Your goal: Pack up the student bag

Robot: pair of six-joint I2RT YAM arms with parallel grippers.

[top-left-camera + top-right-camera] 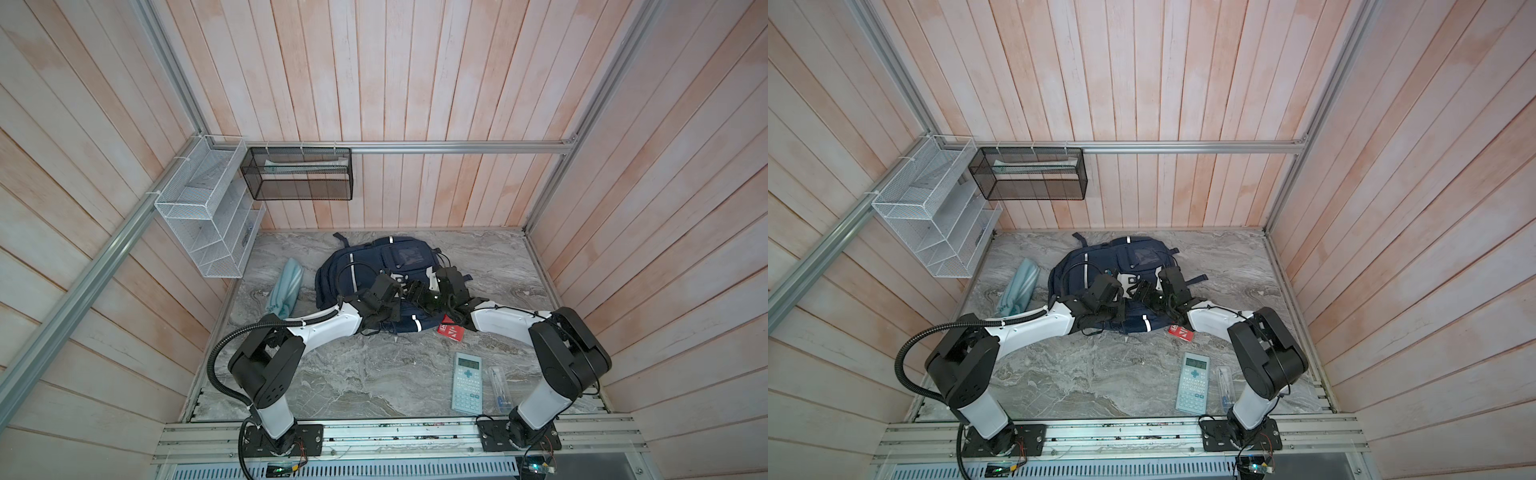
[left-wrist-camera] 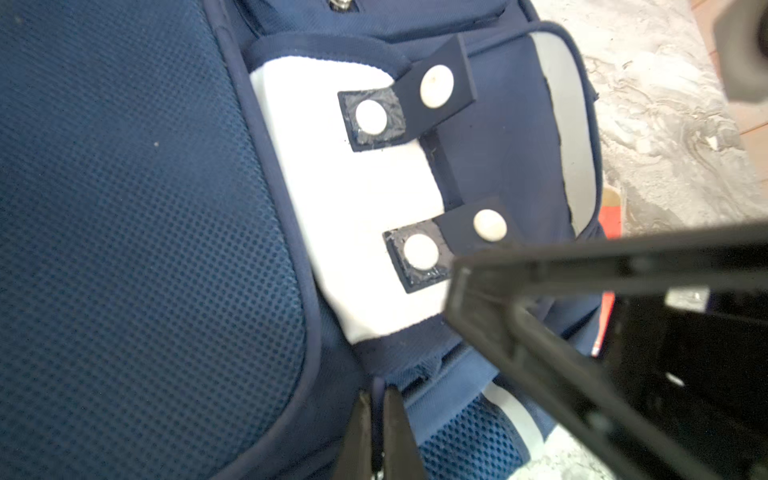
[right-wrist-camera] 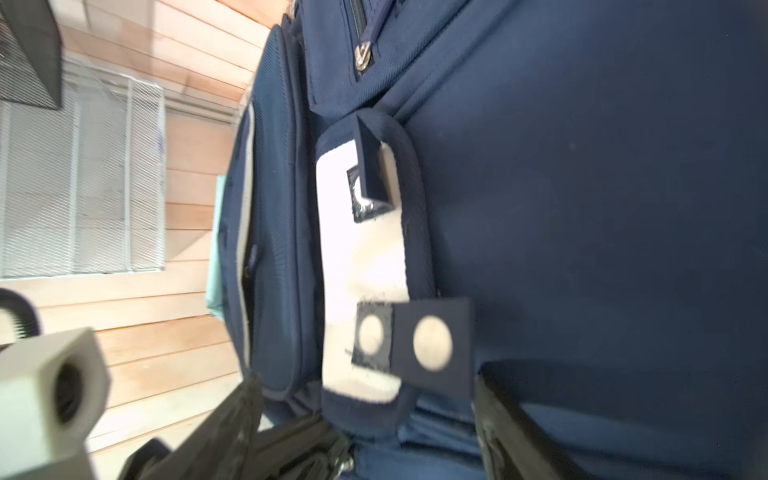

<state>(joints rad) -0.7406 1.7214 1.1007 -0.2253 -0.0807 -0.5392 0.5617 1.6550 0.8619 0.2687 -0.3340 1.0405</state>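
Student bag (image 1: 374, 257): flap (image 2: 353, 199) unsnapped, drag risk.
Left gripper (image 2: 376, 399) together at pocket edge; right gripper (image 3: 365, 386) apart astride flap; off-centre closing could drag the bag.

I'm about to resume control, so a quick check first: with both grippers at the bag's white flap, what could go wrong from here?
1. The left gripper and right gripper sit close together over the white flap of the student bag; they could collide.
2. The snap tabs stand unfastened; the open right jaws might catch one instead of the flap.
3. The red box lies right beside the bag's edge, so tugging may shove it.
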